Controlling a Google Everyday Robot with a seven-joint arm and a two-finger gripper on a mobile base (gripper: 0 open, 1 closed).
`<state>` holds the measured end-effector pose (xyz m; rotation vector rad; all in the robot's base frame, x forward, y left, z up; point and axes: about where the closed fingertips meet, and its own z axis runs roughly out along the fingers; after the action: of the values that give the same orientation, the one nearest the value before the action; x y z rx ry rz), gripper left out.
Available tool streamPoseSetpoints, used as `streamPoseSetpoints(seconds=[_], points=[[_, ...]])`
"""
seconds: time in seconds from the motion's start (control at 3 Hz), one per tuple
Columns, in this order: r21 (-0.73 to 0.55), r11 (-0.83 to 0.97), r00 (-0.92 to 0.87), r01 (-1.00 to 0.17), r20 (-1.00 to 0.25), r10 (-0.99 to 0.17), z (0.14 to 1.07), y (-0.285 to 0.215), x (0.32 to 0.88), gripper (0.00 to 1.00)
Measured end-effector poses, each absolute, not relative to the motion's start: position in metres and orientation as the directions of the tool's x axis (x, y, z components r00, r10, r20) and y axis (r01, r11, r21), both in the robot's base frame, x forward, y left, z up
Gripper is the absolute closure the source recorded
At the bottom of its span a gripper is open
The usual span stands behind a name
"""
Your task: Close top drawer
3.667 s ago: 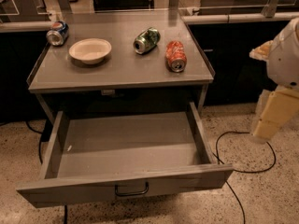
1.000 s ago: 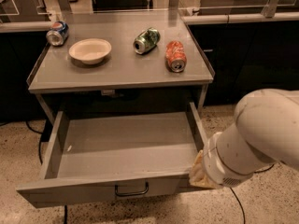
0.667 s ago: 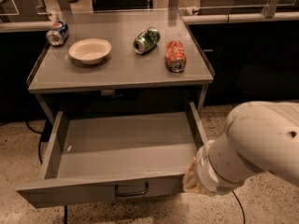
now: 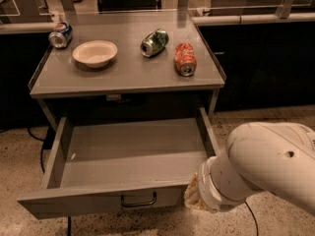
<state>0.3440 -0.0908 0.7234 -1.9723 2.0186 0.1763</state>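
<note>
The top drawer (image 4: pixel 74 203) is pulled far out from under the grey table, and its grey inside is empty. A small dark wire handle (image 4: pixel 139 200) sits at the centre of its flat front panel. My white arm (image 4: pixel 266 168) reaches in from the lower right. My gripper (image 4: pixel 192 196) is at the arm's tan end, right against the right end of the drawer's front panel. The arm hides most of it. No other drawers show.
On the grey table top (image 4: pixel 128 77) are a white bowl (image 4: pixel 94 53), a blue can (image 4: pixel 60 35), a green can (image 4: pixel 154 42) and a red can (image 4: pixel 185 59), all three cans lying down. Dark cabinets (image 4: pixel 266 63) stand at right. The floor is speckled.
My arm has swung in from the right and moved leftward and down to the drawer's front right corner. The drawer has not moved.
</note>
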Motion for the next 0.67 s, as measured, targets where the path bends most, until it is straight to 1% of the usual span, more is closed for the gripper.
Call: streamPoseSetpoints(seconds=[0.33,0.67], points=[[-0.112,0.048,-0.006,-0.992,-0.345,-0.939,0.7195,-0.0873,0.3442,1.00],[-0.096,0.030,0.013,-0.995,-0.418,-0.909,0.7159,-0.0784,0.3451,1.00]])
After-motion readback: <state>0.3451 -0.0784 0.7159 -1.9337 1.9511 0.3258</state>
